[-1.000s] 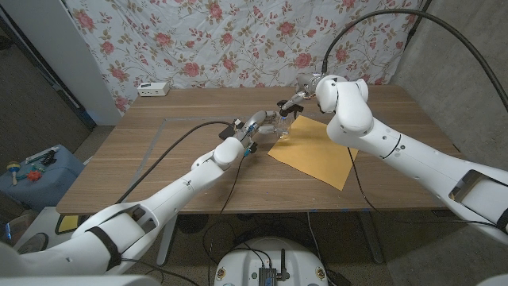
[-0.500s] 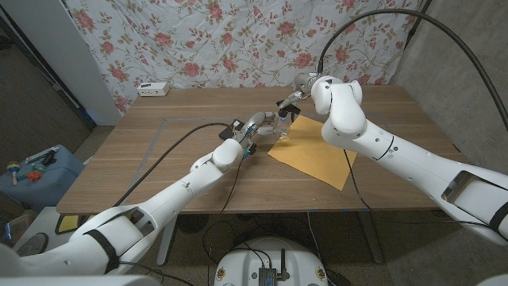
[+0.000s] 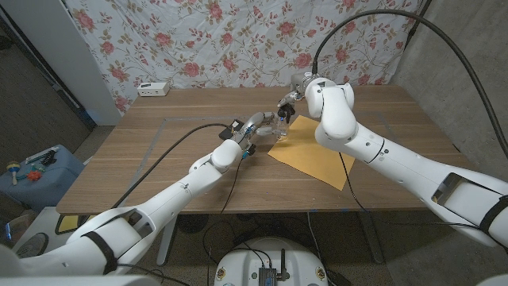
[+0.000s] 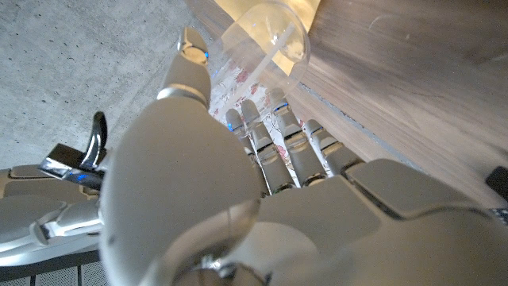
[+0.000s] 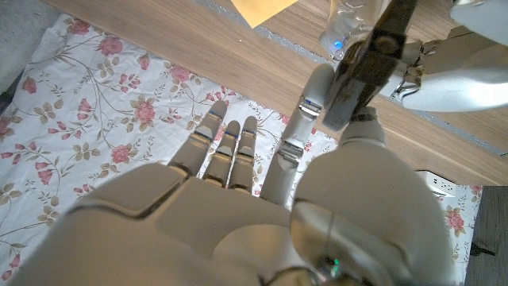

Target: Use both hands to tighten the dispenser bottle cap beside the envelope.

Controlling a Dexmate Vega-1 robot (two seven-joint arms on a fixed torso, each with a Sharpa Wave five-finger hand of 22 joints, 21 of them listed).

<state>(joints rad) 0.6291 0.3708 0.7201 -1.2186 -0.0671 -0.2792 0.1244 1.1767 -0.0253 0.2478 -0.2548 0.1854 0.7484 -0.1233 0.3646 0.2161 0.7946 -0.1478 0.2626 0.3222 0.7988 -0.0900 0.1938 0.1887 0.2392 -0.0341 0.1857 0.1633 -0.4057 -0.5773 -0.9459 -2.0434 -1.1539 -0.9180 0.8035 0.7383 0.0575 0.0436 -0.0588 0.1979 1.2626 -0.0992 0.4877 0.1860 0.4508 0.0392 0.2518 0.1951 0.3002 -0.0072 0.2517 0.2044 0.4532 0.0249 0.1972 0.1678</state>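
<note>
Since the earlier head pictures the right arm has swung inward: its bulky white elbow housing, which stood further toward the robot's right, has moved closer to the worktop's middle, while the left arm has hardly shifted and the envelope lies as it did.

Nearest, the two white arms come in over the wooden worktop (image 3: 159, 151), one from each side. The left hand (image 3: 259, 127) reaches to the near left corner of the single flat mustard-yellow paper envelope (image 3: 313, 155) and is wrapped around the one clear plastic dispenser bottle (image 4: 266, 36), which stands on the wood just beside that envelope's edge; in the left wrist view the fingers (image 4: 274, 135) curl round the transparent body, whose round base shows against the wood. In the head view the bottle is mostly hidden by the two hands.

Just beyond it, the right hand (image 3: 290, 103) comes down over the bottle's top. In the right wrist view a dark pump cap (image 5: 369, 59) shows against its thumb, so it seems to pinch the cap, though the contact itself is hard to make out.

Further back, one small white power strip (image 3: 153, 89) lies at the worktop's far left edge, in front of a rose-patterned cloth backdrop (image 3: 238, 40).
</note>
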